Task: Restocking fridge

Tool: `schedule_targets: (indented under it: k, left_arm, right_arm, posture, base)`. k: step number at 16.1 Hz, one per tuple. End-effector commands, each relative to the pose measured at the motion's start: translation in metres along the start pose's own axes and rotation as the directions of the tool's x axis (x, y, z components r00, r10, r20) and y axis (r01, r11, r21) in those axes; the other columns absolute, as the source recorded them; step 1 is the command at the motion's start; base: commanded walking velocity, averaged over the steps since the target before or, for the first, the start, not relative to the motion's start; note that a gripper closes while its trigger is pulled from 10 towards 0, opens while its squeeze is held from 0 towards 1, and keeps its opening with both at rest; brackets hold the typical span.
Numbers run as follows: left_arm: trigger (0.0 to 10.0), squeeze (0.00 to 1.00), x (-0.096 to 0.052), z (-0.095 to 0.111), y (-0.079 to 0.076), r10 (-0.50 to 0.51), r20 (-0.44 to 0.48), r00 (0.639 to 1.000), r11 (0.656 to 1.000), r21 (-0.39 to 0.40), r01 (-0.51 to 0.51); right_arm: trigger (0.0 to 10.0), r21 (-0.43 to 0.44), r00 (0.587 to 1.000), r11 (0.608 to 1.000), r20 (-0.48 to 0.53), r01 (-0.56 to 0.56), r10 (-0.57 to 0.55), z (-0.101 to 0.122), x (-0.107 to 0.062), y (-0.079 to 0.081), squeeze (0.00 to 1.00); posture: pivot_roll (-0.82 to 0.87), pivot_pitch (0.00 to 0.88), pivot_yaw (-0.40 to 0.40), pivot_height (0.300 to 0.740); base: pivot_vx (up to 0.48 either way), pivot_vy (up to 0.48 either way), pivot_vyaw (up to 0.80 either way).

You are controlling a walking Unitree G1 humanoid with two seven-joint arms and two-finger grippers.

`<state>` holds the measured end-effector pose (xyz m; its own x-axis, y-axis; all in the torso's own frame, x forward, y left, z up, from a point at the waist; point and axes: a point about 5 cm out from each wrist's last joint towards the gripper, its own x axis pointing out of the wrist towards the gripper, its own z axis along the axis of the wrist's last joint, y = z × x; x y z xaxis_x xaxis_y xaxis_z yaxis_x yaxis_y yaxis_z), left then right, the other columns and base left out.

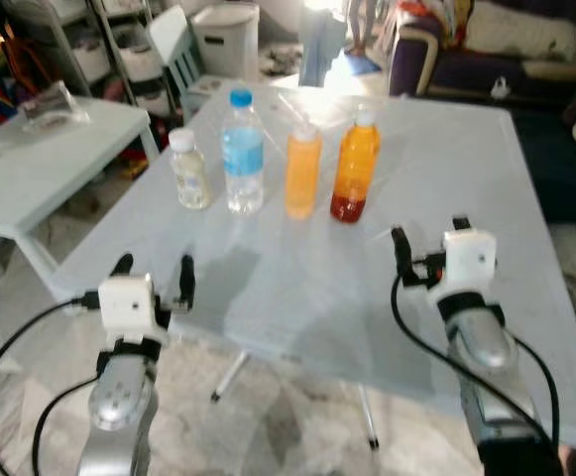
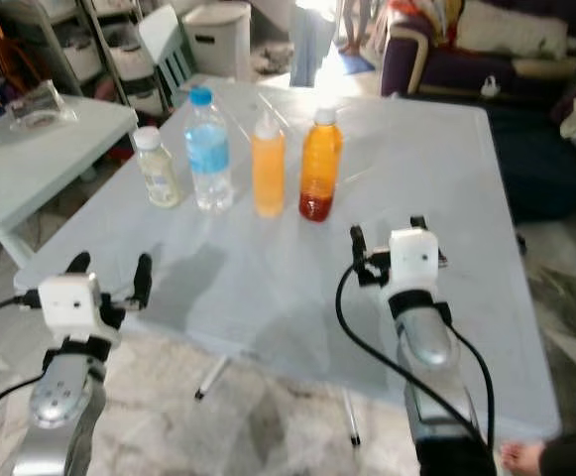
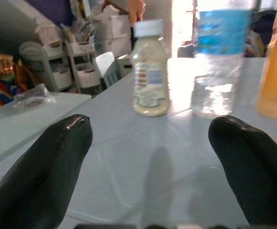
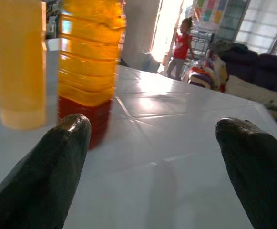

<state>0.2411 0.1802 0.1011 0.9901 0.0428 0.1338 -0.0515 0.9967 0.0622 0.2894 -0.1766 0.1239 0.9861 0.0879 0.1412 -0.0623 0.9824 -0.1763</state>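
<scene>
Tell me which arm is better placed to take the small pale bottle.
Probably the left. Its open end effector faces the pale bottle at the row's left end; the right end effector sits nearer the orange bottle.

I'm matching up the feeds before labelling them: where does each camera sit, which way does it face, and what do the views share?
Left eye view: on the head, looking forward and down at the table; both silver arms show, left pincer and right pincer.
Right eye view: same head, same scene, slightly shifted.
Left wrist view: along the open left fingers, facing the pale bottle and water bottle.
Right wrist view: along the open right fingers, facing the orange bottle.
Shared: the four-bottle row.
</scene>
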Motion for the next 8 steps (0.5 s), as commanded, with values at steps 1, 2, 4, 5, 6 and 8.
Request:
schedule_targets:
  k: [1,2,4,5,6,8]
  left_arm:
    - [10.0,0.00,-0.001,-0.001,0.005,0.016,-0.003,1.000,1.000,0.011,-0.016]
    - [10.0,0.00,-0.001,-0.001,0.005,0.016,-0.004,1.000,1.000,0.012,-0.016]
    - [10.0,0.00,0.000,0.000,0.006,0.019,-0.002,1.000,1.000,0.013,-0.019]
    - [10.0,0.00,0.000,0.000,0.006,0.019,-0.002,1.000,1.000,0.012,-0.019]
    - [10.0,0.00,-0.001,0.000,0.005,0.019,-0.003,1.000,1.000,0.010,-0.019]
    - [10.0,0.00,-0.003,-0.001,0.003,0.014,-0.007,1.000,1.000,0.006,-0.014]
  right_arm:
    - [10.0,-0.024,1.000,0.999,0.010,-0.026,0.026,0.003,0.002,0.006,0.00]
    - [10.0,-0.005,0.999,0.999,0.011,-0.042,0.042,0.003,0.002,0.009,0.00]
    - [10.0,0.008,0.996,0.997,0.042,-0.079,0.078,0.009,0.003,0.011,0.00]
    - [10.0,-0.001,0.996,0.997,0.045,-0.073,0.073,0.010,0.004,0.010,0.00]
    - [10.0,-0.007,0.997,0.998,0.043,-0.063,0.064,0.010,0.006,0.009,0.00]
    - [10.0,-0.019,0.997,0.999,0.070,-0.041,0.042,0.015,0.012,0.004,0.00]
  posture:
    - [-0.07,0.061,0.017,0.740]
    - [-0.07,0.061,0.017,0.740]
    - [-0.06,0.074,0.017,0.740]
    - [-0.07,0.084,0.014,0.740]
    - [-0.07,0.090,0.015,0.740]
    - [-0.06,0.096,0.021,0.740]
  base:
    - [0.000,0.000,0.00]
    - [0.000,0.000,0.00]
    - [0.000,0.000,0.00]
    - [0.000,0.000,0.00]
    - [0.000,0.000,0.00]
    - [0.000,0.000,0.00]
